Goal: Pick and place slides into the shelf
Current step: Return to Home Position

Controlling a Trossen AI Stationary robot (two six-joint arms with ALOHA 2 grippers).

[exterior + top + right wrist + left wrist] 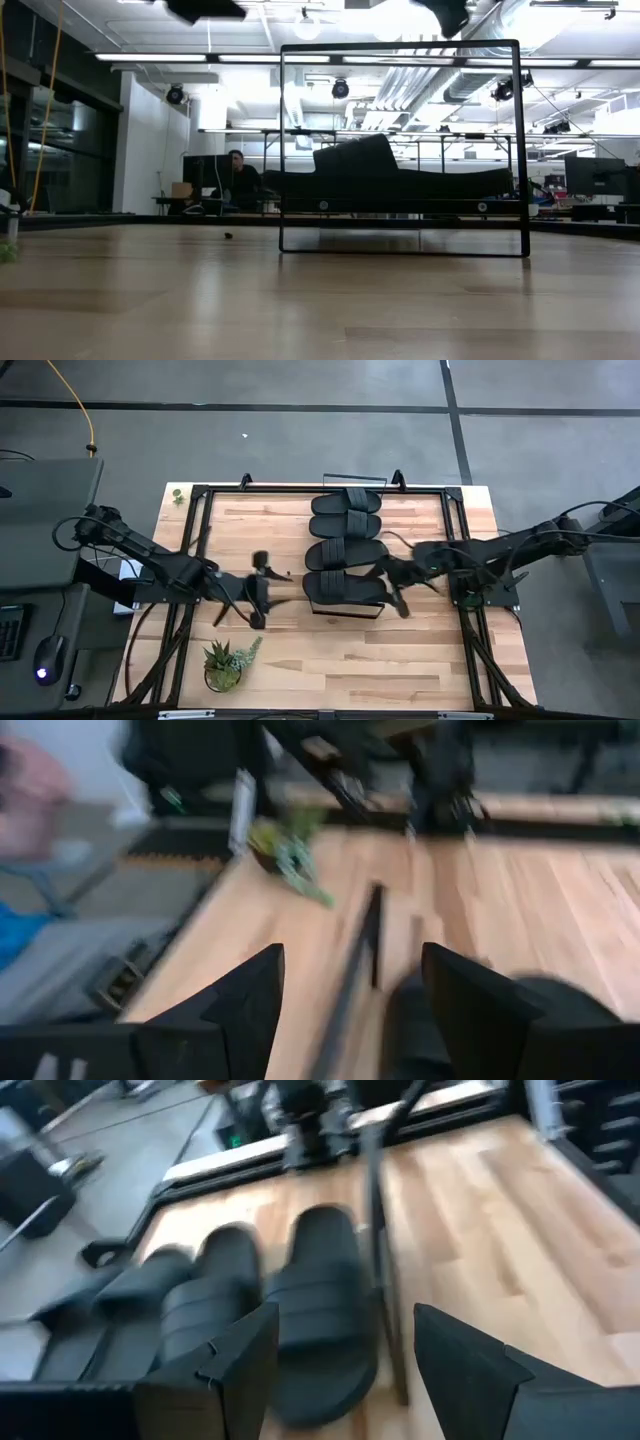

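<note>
Four black slides (346, 545) lie side by side in a column on the shelf (345, 608), soles down, at the table's middle. In the low view the shelf's black wire frame (283, 150) stands upright with a slide (380, 170) on its board. My left gripper (262, 590) hovers open left of the nearest slide (320, 1300), with nothing between its fingers (345, 1350). My right gripper (392, 586) hovers open over the right end of that same slide, also empty (350, 980). Both are raised above the table, at the low view's top edge.
A potted succulent (225, 660) stands near the table's near-left corner, also seen in the right wrist view (290, 855). Black rails (200, 495) edge the tabletop. Bare wood lies near the front edge. A person (238, 175) sits far behind the table.
</note>
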